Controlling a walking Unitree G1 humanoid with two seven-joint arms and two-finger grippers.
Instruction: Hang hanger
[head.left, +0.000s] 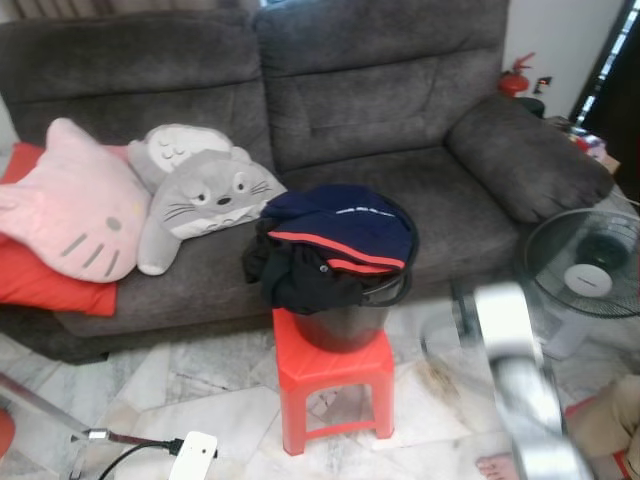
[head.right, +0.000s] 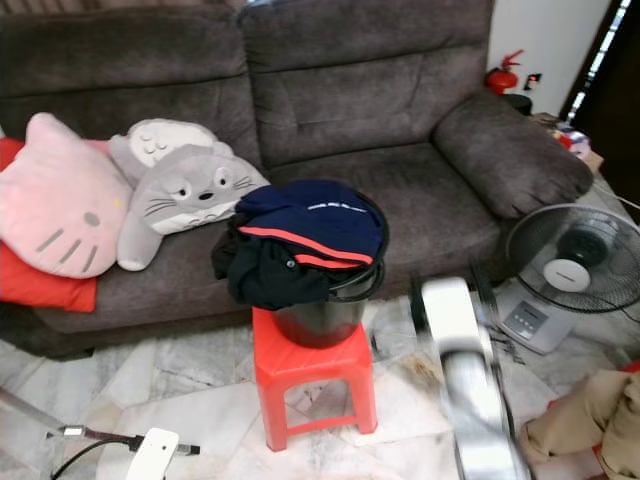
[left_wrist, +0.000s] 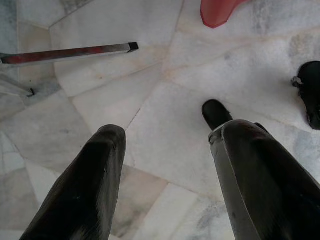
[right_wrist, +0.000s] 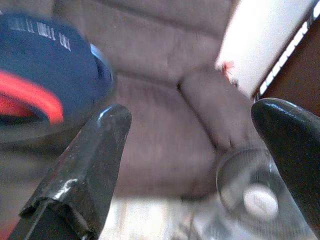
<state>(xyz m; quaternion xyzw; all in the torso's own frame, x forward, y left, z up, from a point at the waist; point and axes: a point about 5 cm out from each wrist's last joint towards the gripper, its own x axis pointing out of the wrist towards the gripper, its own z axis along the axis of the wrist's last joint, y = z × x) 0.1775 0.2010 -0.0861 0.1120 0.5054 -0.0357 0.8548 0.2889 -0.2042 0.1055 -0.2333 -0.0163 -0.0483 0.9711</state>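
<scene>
Writing: we see a short row of white marks on the navy garment (head.left: 345, 225), too small to read; no brand is legible anywhere.
Landmark: we place everything from the red plastic stool (head.left: 333, 385), which stands on the floor just in front of the sofa.
Bucket: a black round bucket (head.left: 350, 318) stands on the stool, piled over its rim with dark clothes; the navy garment with a red-orange stripe lies on top, and black cloth spills over the side towards the cushions.
Hanger: we cannot make out a hanger in or around the bucket.
Sofa: a dark grey fabric sofa (head.left: 390, 110) runs behind the stool; on its seat, to the left of the stool, lie a grey-and-white cat-like plush cushion (head.left: 205, 200) and a pink cat-face cushion (head.left: 70, 205).
Floor: pale marble-patterned tiles (head.left: 200, 390).
Fan: a white floor fan (head.left: 590, 270) stands to the right of the stool.
Right gripper (right_wrist: 200, 165): raised to the right of the stool, blurred, its two black fingers spread wide and holding nothing.
Left gripper (left_wrist: 165, 180): we see it pointing down at the floor tiles, fingers apart, nothing between them.
</scene>
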